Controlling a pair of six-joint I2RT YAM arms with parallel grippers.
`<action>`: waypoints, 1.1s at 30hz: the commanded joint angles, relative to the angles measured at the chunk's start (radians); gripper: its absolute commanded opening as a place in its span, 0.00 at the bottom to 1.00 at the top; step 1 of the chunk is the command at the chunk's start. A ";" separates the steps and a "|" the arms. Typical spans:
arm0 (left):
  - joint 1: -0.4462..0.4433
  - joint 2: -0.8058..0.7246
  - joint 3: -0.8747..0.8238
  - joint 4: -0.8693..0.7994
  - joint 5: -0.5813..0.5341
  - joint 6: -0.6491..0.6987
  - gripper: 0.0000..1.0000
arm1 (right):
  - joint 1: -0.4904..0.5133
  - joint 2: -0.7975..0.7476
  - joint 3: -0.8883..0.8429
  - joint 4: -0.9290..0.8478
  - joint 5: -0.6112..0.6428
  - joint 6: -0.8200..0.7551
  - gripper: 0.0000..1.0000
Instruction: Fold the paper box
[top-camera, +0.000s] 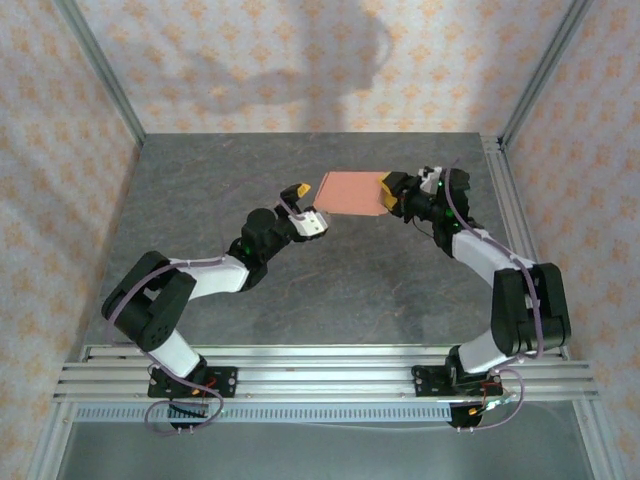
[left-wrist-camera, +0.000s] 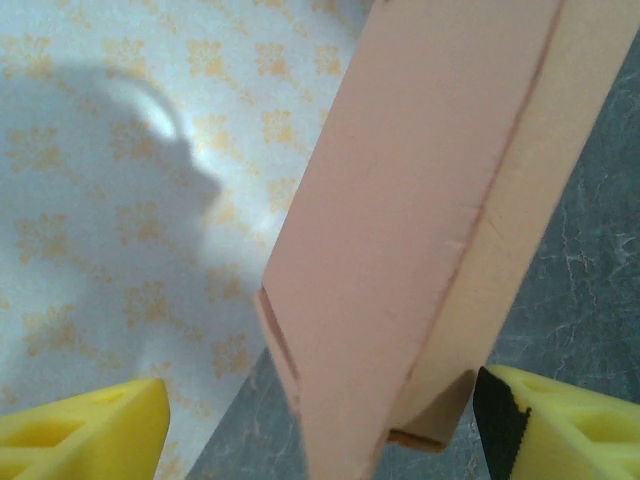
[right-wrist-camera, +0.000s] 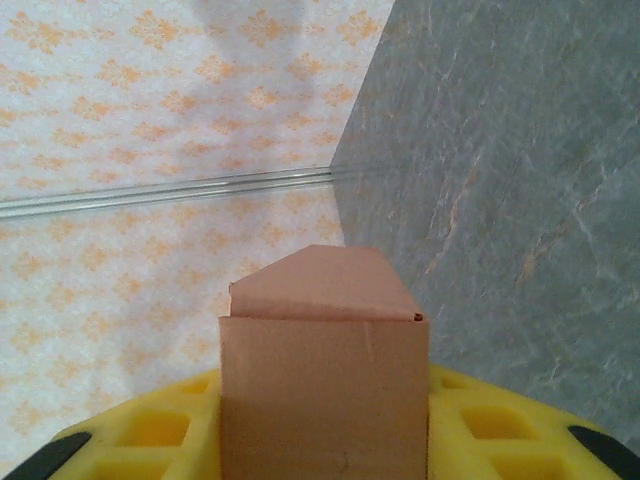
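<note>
Grey tabletop (top-camera: 330, 290) with walls of flowery paper (top-camera: 250, 60) on three sides. Two arms reach in from the near edge, the left arm (top-camera: 200, 275) and the right arm (top-camera: 490, 255).

Between them is the paper box (top-camera: 350, 192). It is salmon-orange card, folded up long and flat, and it sits over the far half of the tabletop, near the middle.

The right gripper (top-camera: 392, 192) has the box by its right end. In the right wrist view the box (right-wrist-camera: 322, 390) sticks out between the yellow fingers (right-wrist-camera: 150, 430), which are squeezed tight on it.

The left gripper (top-camera: 308, 207) is at the box's left end. In the left wrist view its yellow fingers (left-wrist-camera: 85, 430) are wide apart. The box's end (left-wrist-camera: 420, 220) hangs between them, just beside the finger on the right of that view. I cannot tell if it touches.
</note>
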 joint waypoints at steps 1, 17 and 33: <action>-0.005 -0.004 0.016 0.042 0.064 0.057 0.80 | -0.002 -0.063 -0.027 0.030 -0.029 0.111 0.39; -0.005 -0.074 0.021 -0.128 0.152 0.134 0.55 | -0.002 -0.181 0.001 -0.413 -0.069 0.006 0.38; -0.002 -0.084 0.114 -0.430 0.194 0.162 0.34 | -0.003 -0.200 0.028 -0.445 -0.001 -0.093 0.74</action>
